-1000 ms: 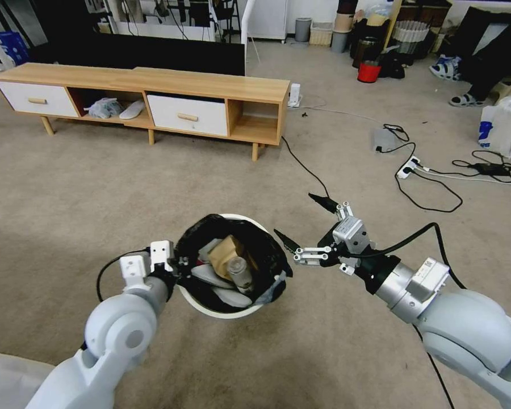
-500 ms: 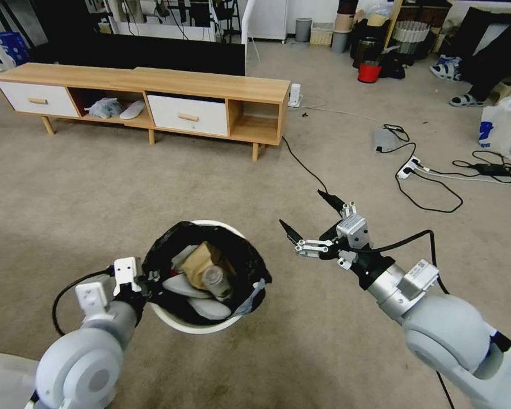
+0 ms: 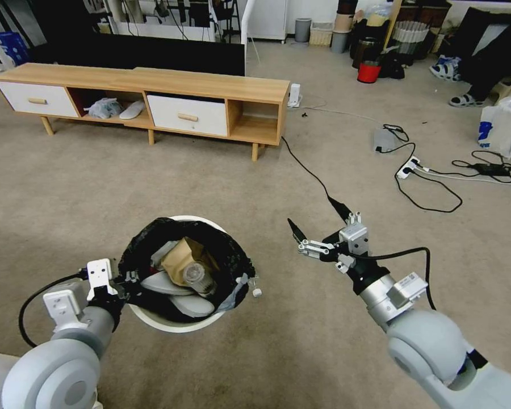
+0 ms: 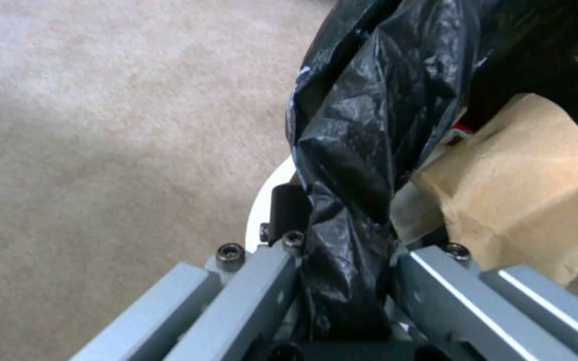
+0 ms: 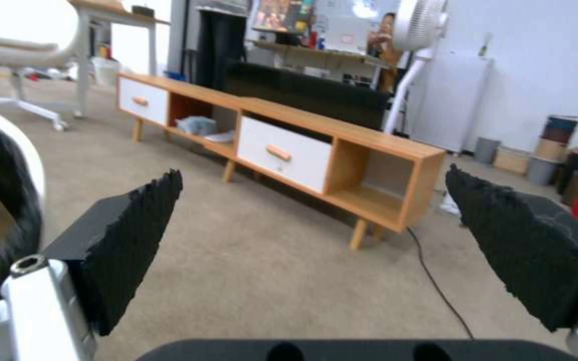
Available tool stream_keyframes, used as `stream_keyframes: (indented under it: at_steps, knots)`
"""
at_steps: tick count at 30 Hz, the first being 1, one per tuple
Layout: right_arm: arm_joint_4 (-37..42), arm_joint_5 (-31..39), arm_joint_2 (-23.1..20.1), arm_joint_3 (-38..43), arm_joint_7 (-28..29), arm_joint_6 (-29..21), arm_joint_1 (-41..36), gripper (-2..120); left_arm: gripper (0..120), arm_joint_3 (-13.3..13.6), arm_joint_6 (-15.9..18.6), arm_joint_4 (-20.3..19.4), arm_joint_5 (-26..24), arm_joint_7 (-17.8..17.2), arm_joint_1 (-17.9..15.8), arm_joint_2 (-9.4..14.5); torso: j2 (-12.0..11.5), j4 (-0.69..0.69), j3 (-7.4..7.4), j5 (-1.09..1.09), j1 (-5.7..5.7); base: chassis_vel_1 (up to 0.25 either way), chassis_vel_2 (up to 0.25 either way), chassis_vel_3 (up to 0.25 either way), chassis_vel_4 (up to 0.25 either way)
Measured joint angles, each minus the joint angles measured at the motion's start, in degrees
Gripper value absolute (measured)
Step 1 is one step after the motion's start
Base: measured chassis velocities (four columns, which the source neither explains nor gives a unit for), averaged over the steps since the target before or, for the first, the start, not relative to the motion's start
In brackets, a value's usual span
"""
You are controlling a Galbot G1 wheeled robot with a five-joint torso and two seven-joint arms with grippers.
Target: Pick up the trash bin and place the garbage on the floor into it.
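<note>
Carpet; L gripper clamps bin.

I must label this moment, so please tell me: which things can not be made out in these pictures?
- Left claw tips: left wrist view, wrapped by the black bag on the trash bin rim.
- Lower layers of garbage: head view, covered by the brown paper and cup on top.
- Small white object on the floor beside the bin: head view, too small to name.
- Bin in the right wrist view: blurred, cut by the edge.

text: none legible | labels: none | brands: none | numbers: none | signs: none
</note>
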Motion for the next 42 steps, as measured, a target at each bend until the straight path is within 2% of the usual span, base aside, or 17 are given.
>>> stream_keyframes:
  at_steps: [7, 11, 13, 21, 26, 33, 42]
  knots:
    - [-2.3, -6.0, 3.5, 2.4, -0.7, 2.1, -2.3, 100, 0, -1.6, -0.6, -0.3, -1.3, 0.4, -0.2, 0.9, 0.0, 0.01, 0.00, 0.00, 0.00, 0.000, 0.000, 0.000, 0.000]
    - [-2.8, -6.8, 4.6, 3.5, -0.7, 2.2, -2.9, 100, 0, -1.9, -0.7, -0.6, -2.4, 0.2, -0.5, 1.2, 0.0, 0.00, 0.00, -0.01, 0.00, 0.000, 0.000, 0.000, 0.000]
    - [-3.7, -8.6, 6.6, 5.4, -0.8, 2.7, -4.0, 100, 0, -2.7, -0.9, -0.5, -3.0, 0.1, -0.8, 1.8, 0.0, 0.00, 0.00, 0.00, 0.00, 0.000, 0.000, 0.000, 0.000]
    - [-4.7, -12.0, 9.0, 7.2, -1.8, 4.0, -5.8, 100, 0, -5.0, -1.2, 0.3, -3.1, 0.5, -1.1, 2.2, 0.0, 0.00, 0.00, 0.00, 0.00, 0.000, 0.000, 0.000, 0.000]
    - [-5.4, -12.8, 10.8, 7.6, -1.9, 4.6, -5.4, 100, 0, -7.0, -1.2, 0.1, -1.8, 1.9, 0.8, 1.1, 0.0, 0.01, 0.00, 0.00, 0.00, 0.000, 0.000, 0.000, 0.000]
    - [-6.0, -13.1, 10.9, 7.3, -2.0, 5.3, -5.3, 100, 0, -7.5, -1.3, -0.7, -0.8, 2.0, 2.3, -0.4, 0.0, 0.00, 0.00, 0.00, 0.00, 0.000, 0.000, 0.000, 0.000]
    - [-6.7, -13.6, 11.1, 7.3, -1.9, 7.0, -6.1, 100, 0, -7.1, -1.5, -0.5, 0.2, 1.9, 1.9, -0.8, 0.0, -0.01, 0.00, 0.00, 0.00, 0.000, 0.000, 0.000, 0.000]
